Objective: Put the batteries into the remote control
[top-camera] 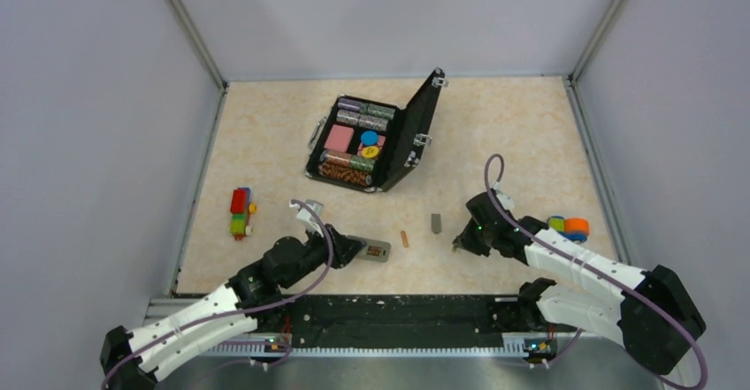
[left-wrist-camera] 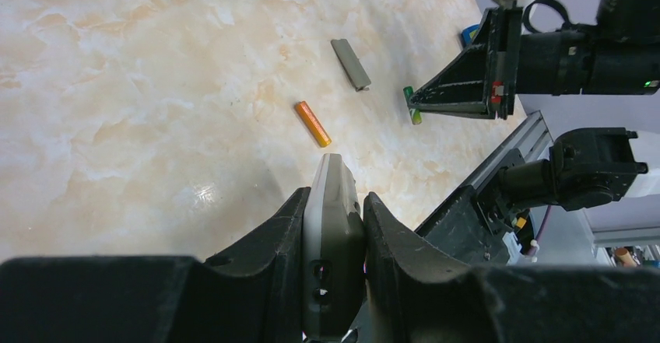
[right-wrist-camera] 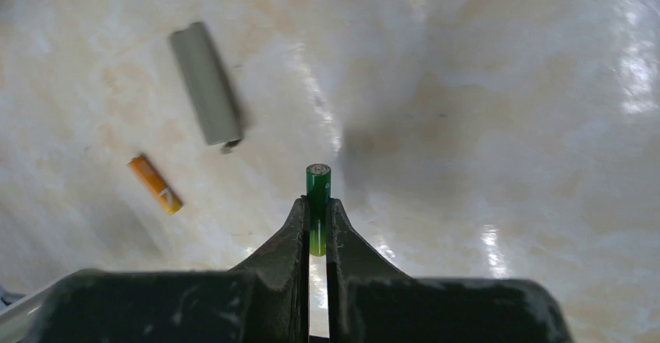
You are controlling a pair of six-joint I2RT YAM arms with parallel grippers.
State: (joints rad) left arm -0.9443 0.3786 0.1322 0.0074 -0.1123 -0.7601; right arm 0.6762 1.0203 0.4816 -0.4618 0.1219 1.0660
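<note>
My left gripper [left-wrist-camera: 333,207] is shut on the remote control [left-wrist-camera: 333,226], gripping it by its flat faces; in the top view the remote [top-camera: 372,249] sticks out to the right of the left gripper [top-camera: 351,248], low over the table. My right gripper [right-wrist-camera: 315,212] is shut on the green battery [right-wrist-camera: 317,195], whose tip pokes past the fingertips; it also shows in the left wrist view [left-wrist-camera: 412,105]. The right gripper [top-camera: 459,240] is right of the remote. The orange battery [top-camera: 404,239] lies on the table between them, also in both wrist views [left-wrist-camera: 312,123] [right-wrist-camera: 155,183].
A small grey cover piece [top-camera: 436,223] lies near the orange battery, also in the wrist views [left-wrist-camera: 350,64] [right-wrist-camera: 205,85]. An open black case [top-camera: 409,133] with poker chips stands at the back. A multicoloured block toy [top-camera: 240,212] is left, a round coloured toy [top-camera: 572,226] right.
</note>
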